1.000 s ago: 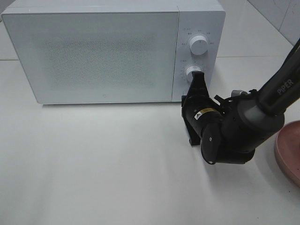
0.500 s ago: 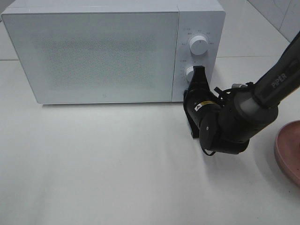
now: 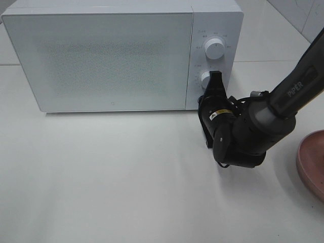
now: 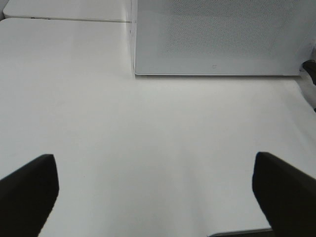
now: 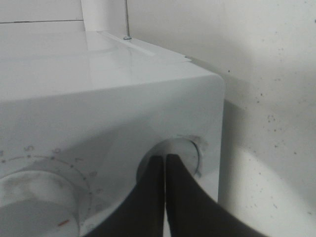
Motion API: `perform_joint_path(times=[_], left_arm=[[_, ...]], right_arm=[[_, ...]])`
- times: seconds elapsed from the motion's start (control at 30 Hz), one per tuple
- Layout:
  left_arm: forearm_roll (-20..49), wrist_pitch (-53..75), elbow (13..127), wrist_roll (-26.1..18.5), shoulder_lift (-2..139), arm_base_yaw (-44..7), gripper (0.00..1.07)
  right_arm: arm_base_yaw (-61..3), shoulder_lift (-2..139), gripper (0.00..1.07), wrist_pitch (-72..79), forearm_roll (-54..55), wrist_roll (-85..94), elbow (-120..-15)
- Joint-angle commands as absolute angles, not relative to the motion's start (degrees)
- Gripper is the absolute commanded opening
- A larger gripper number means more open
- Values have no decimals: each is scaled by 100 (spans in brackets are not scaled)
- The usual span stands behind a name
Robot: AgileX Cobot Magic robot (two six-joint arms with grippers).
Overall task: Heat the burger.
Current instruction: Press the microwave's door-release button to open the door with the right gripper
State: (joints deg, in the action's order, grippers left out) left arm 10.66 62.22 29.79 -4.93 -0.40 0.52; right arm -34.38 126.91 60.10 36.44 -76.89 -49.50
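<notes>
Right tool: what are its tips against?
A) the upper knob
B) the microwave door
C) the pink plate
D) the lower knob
D: the shut right tool has its tips against the lower knob, while the upper knob is free.

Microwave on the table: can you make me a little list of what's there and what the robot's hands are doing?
Microwave: white boxy microwave, door closed
Right gripper: shut, tips at the lower round white knob
Left gripper: open, above the white table
Plate: shallow pink plate, cut off at right edge
Burger: not in view
</notes>
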Motion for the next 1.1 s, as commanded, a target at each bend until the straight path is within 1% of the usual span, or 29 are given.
perform_joint_path(times=[0.03, 0.27, 0.43, 0.57, 1.1], left_arm=[[1066, 6148, 2962, -481, -138, 29, 100], [1066, 6148, 2962, -481, -138, 29, 100], [1066, 6148, 2962, -481, -138, 29, 100], [1066, 6148, 2962, -481, -138, 29, 100], [1066, 6148, 2962, -481, -138, 29, 100]], right_arm=[[-3415, 12680, 0, 6383, 3678, -7666, -5225], [-3415, 12680, 0, 6348, 4005, -7511, -5558], [-3415, 12680, 0, 6343, 4332, -7082, -5924], [-3415, 12691, 0, 6005, 4693, -6578, -6268], [-3432, 12657, 1, 5500, 4687, -6394, -6337]])
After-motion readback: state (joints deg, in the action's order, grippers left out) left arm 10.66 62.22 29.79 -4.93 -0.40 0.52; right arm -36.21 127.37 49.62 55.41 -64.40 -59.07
